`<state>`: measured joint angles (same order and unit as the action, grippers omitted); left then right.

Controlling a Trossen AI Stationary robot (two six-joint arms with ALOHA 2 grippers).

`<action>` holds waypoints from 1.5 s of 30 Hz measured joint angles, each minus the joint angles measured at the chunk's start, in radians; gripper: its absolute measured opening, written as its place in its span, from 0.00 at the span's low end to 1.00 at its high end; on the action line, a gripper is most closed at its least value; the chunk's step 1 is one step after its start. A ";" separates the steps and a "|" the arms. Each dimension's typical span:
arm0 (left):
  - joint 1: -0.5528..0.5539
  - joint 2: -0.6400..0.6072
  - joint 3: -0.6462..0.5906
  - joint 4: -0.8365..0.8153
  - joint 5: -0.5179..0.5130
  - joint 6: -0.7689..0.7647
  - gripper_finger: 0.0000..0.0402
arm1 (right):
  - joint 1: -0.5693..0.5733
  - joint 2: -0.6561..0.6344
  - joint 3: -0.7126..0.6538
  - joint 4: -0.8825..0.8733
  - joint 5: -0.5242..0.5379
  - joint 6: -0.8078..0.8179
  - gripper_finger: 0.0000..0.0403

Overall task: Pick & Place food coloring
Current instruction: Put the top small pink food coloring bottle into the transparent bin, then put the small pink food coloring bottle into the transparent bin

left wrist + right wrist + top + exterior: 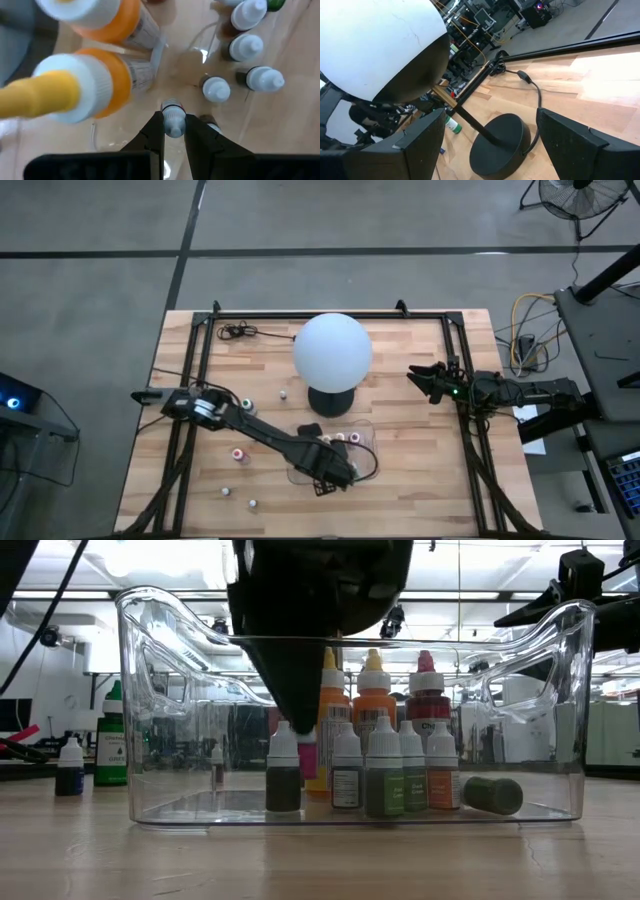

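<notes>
A clear plastic tray (160, 720) stands near the table's front middle, below the white globe lamp (332, 350). Several food coloring bottles (395, 765) stand upright in it, tall orange and red ones behind and small white-capped ones in front. One dark bottle (492, 794) lies on its side. My left gripper (174, 131) reaches down into the tray (368, 442), shut on a small pink bottle with a white cap (283, 780). My right gripper (490, 115) waits open at the right edge (425, 380), pointing level at the lamp. My left gripper pinches the small bottle's white cap (173, 118) between its two fingers, coming from above and pointing down. The bottle stays upright below the fingers (295, 690), inside the tray. Whether its base rests on the tray floor or hangs just above it, I cannot tell.
Loose small bottles stand on the wood left of the tray (237, 452), (226, 491), (252, 503), (283, 393). In the low view, a green bottle (112, 740) and a tiny one (70, 765) are left of the tray. The lamp's black base (330, 402) is just behind the tray.
</notes>
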<state>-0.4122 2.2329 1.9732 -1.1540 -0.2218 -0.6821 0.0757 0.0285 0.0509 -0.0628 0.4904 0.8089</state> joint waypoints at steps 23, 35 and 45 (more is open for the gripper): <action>0.003 0.010 -0.047 0.080 0.048 0.030 0.13 | 0.000 0.000 0.000 0.000 0.000 0.000 0.75; 0.005 0.009 -0.023 0.077 0.050 0.038 0.33 | 0.000 0.000 0.000 0.000 0.000 0.000 0.75; 0.005 -0.019 0.009 -0.005 0.076 -0.005 0.57 | 0.000 0.000 0.000 0.000 0.000 0.000 0.75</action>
<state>-0.4072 2.2138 1.9825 -1.1585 -0.1460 -0.6872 0.0753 0.0284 0.0509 -0.0628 0.4904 0.8089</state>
